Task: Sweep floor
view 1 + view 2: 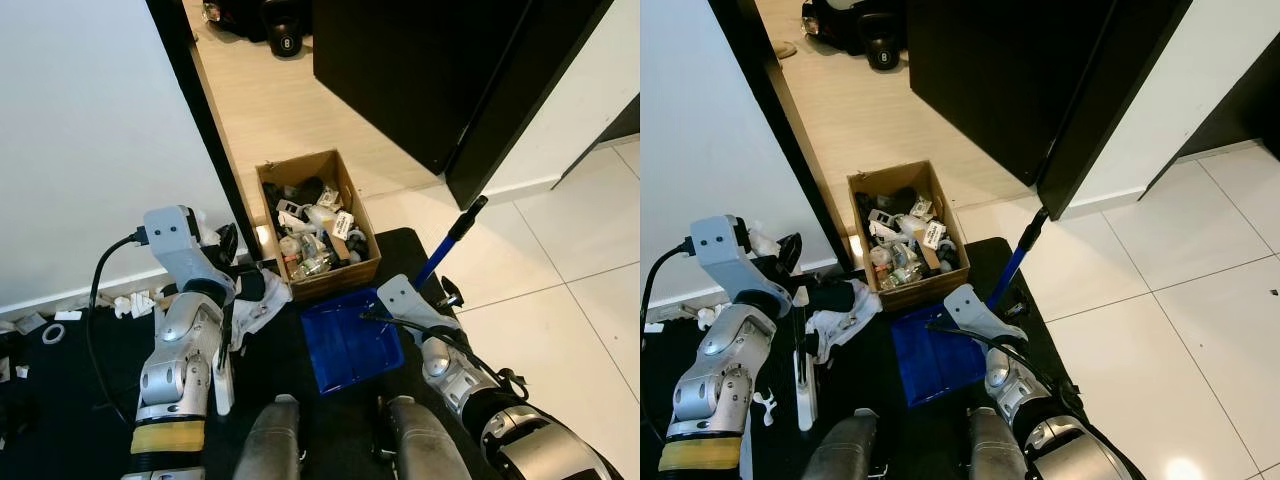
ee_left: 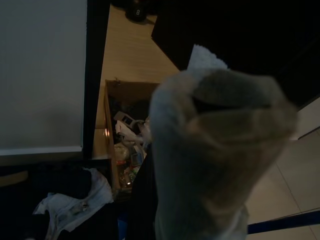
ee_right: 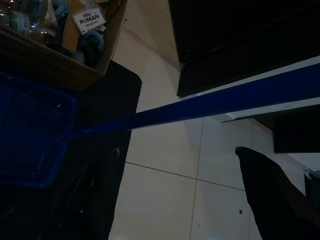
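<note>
A blue dustpan [image 1: 350,345] lies on a black mat [image 1: 60,370] in front of my feet. Its blue handle [image 1: 450,240] slants up and away to the right. My right gripper [image 1: 380,318] hovers at the pan's far right corner, beside the base of the handle; in the right wrist view the handle [image 3: 210,102] runs across to the pan [image 3: 30,135]. My left gripper [image 1: 245,290] is held over a crumpled white cloth [image 1: 262,308] on the mat. A white stick-like thing [image 1: 222,380] runs alongside my left forearm. A pale, cloth-like shape [image 2: 215,150] sits close before the left wrist camera.
A cardboard box [image 1: 340,278] full of clutter stands just beyond the pan. A black door frame [image 1: 205,120] and a dark cabinet [image 1: 420,70] flank a wooden floor with a kettlebell [image 1: 285,40]. White scraps [image 1: 130,300] lie along the wall. White tiles [image 1: 560,260] spread to the right.
</note>
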You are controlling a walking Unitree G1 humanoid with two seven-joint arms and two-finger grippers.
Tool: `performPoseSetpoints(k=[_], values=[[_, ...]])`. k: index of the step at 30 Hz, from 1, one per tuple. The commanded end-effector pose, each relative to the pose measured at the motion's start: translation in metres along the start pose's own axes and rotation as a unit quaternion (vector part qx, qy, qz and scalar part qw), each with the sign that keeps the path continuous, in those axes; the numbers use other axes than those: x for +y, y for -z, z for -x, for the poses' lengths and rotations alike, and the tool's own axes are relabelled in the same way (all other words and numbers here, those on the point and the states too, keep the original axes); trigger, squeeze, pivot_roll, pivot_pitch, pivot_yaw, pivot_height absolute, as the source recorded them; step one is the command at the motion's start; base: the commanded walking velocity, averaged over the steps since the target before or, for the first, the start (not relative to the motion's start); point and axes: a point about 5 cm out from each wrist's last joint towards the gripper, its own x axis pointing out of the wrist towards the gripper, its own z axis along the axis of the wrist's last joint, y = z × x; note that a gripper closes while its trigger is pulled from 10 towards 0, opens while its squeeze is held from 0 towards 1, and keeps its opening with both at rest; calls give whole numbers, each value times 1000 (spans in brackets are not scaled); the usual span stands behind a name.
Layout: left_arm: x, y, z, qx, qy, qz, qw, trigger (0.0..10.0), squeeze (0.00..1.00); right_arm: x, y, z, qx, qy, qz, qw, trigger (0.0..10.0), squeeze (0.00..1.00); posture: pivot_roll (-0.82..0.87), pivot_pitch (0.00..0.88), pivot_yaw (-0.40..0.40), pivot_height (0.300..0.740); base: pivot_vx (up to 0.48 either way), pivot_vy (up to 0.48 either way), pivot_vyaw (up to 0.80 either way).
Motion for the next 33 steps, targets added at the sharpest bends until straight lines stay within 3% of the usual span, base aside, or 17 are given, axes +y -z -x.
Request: performPoseSetpoints(k=[1, 33], values=[[8, 0, 3, 7, -8, -16, 1000, 10000, 0, 7, 8, 5, 16, -8, 7, 1000, 10000, 0, 56, 180, 43, 740, 0, 0, 0], [4, -4, -10, -14, -10, -6, 1000, 10000, 0, 6, 8, 4, 19, -10, 7, 1000, 10000, 0, 40, 124, 16, 740, 0, 0, 0]])
